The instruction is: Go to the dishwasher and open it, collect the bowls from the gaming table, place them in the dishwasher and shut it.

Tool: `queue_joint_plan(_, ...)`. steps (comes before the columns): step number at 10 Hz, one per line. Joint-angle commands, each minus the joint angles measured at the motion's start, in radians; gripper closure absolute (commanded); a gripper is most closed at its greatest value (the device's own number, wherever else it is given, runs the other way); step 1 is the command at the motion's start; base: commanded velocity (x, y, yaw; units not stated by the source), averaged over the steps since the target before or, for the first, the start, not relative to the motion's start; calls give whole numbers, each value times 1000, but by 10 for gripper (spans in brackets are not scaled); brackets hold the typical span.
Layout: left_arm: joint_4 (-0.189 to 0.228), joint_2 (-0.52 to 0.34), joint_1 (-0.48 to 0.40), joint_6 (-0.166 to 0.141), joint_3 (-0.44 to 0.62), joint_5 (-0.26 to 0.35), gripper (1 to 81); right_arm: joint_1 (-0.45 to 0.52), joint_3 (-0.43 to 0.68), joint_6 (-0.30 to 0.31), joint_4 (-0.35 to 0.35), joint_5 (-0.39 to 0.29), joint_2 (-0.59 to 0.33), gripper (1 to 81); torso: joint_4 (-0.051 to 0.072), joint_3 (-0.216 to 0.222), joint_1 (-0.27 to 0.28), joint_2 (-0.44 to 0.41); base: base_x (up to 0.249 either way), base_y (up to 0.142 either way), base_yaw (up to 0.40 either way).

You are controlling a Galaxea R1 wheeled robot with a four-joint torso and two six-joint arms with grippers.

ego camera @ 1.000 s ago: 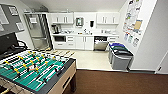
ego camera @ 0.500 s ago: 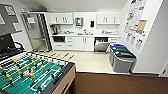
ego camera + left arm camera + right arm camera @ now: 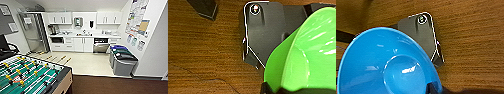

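1. The head view has shifted over the last second: the kitchen wall now sits more squarely ahead and a little larger, and the foosball table (image 3: 30, 76) fills slightly less of the lower left corner. That is the camera moving with the robot, not the furniture moving.
2. The dishwasher (image 3: 101, 45) stands under the counter, to the right of the white cabinet doors, just left of the row of bins (image 3: 122, 60). Its front appears dropped open, with a dark opening above the steel panel, though it is too small to be sure.
3. In the left wrist view a green bowl (image 3: 303, 65) sits close against the wrist, above brown wood-look floor (image 3: 205, 50). I cannot tell how the jaws stand, but the bowl appears to be carried.
4. In the right wrist view a blue bowl (image 3: 388, 65) sits the same way above the same floor. Here too the jaws cannot be made out.
5. My reading: two bowls are collected and the robot is driving them toward the dishwasher, well apart from it yet.
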Motion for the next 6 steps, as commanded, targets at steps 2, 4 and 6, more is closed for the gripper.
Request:
queue_joint_plan(2,9,-30,-27,5,-2,54,811,21,6,-2,-18,-47,-36,811,0,0,0,0,234,-100,0)
queue_joint_plan(4,9,-30,-27,5,-2,54,811,23,9,0,-16,-47,-36,811,0,88,0,0,234,-100,0)
queue_joint_plan(6,9,-32,-27,5,-2,54,811,23,11,0,-16,-48,-37,811,0,112,0,0,234,-100,0)
